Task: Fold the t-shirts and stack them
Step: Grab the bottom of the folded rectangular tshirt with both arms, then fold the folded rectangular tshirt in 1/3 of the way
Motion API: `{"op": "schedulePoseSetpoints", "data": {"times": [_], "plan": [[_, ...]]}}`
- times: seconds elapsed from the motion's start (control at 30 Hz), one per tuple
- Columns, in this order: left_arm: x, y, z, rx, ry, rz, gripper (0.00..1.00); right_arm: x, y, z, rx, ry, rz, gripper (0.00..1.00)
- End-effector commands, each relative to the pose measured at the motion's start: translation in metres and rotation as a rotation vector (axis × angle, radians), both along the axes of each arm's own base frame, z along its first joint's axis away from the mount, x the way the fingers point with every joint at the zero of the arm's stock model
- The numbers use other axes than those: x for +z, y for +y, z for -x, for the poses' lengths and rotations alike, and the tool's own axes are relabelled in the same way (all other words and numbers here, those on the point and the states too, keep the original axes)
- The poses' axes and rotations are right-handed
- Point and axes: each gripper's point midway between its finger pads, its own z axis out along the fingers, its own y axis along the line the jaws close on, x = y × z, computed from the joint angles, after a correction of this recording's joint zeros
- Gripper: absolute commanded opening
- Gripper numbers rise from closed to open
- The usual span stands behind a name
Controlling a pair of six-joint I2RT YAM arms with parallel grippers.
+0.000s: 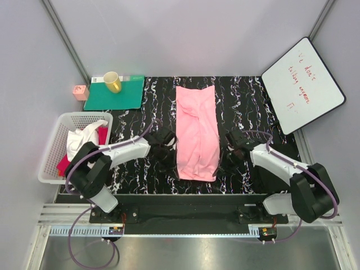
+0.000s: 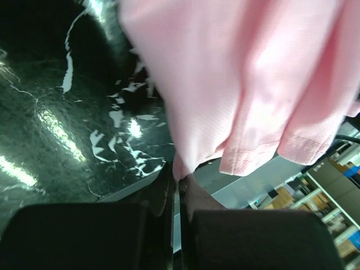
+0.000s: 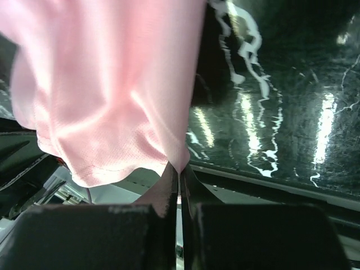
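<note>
Pink cloth pinched at both near corners. Left of the light pink t-shirt (image 1: 197, 129), a basket (image 1: 49, 147) holds the white t-shirt (image 1: 79, 140) and the magenta-red t-shirt (image 1: 103, 134). The left gripper (image 2: 179, 180) is closed tight on the left hem corner of the light pink t-shirt, and the right gripper (image 3: 179, 171) likewise on its right hem corner. For a clean fold, both corners should probably rise level and travel together toward its far end, hem taut.
</note>
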Motion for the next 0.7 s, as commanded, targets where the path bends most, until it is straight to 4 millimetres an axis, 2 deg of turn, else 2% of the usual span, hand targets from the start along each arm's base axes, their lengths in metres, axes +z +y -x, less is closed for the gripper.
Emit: {"op": "schedulePoseSetpoints", "data": {"times": [0.0,0.07,0.1,0.13,0.17,0.23,0.27,0.3,0.4,0.47,0.5,0.53,0.57,0.63,0.67], "plan": [[0.047,-0.002,-0.034,-0.029,-0.170,-0.022,0.00,0.032,0.001,-0.025,0.035,-0.118,0.024,0.00],[0.058,-0.003,-0.040,-0.041,-0.194,-0.031,0.00,0.036,0.003,-0.036,0.057,-0.142,0.041,0.00],[0.070,-0.008,-0.053,-0.038,-0.235,-0.030,0.00,0.048,0.008,-0.049,0.063,-0.180,0.033,0.00],[0.076,-0.010,-0.058,-0.044,-0.255,-0.030,0.00,0.050,0.007,-0.053,0.080,-0.190,0.048,0.00],[0.080,-0.009,-0.062,-0.043,-0.259,-0.048,0.00,0.057,0.010,-0.068,0.084,-0.220,0.064,0.00],[0.100,-0.013,-0.082,-0.032,-0.330,-0.048,0.00,0.064,0.009,-0.081,0.111,-0.252,0.094,0.00],[0.104,-0.011,-0.087,-0.024,-0.337,-0.059,0.00,0.071,0.010,-0.097,0.112,-0.286,0.112,0.00],[0.115,-0.014,-0.100,-0.013,-0.372,-0.059,0.00,0.074,0.007,-0.107,0.108,-0.302,0.127,0.00],[0.128,-0.012,-0.126,0.017,-0.407,-0.066,0.00,0.085,0.004,-0.139,0.126,-0.353,0.160,0.00],[0.130,-0.006,-0.141,0.036,-0.404,-0.072,0.00,0.081,-0.003,-0.157,0.131,-0.354,0.188,0.00],[0.130,-0.008,-0.152,0.039,-0.407,-0.069,0.00,0.091,-0.002,-0.173,0.126,-0.389,0.183,0.00],[0.130,-0.007,-0.159,0.041,-0.410,-0.074,0.00,0.092,-0.005,-0.182,0.128,-0.396,0.188,0.00],[0.121,-0.003,-0.168,0.050,-0.389,-0.093,0.00,0.092,-0.002,-0.197,0.132,-0.403,0.187,0.00],[0.126,-0.004,-0.184,0.061,-0.409,-0.092,0.00,0.090,-0.002,-0.214,0.141,-0.415,0.192,0.00],[0.116,0.001,-0.192,0.077,-0.384,-0.114,0.00,0.087,0.003,-0.228,0.147,-0.419,0.192,0.00]]}}
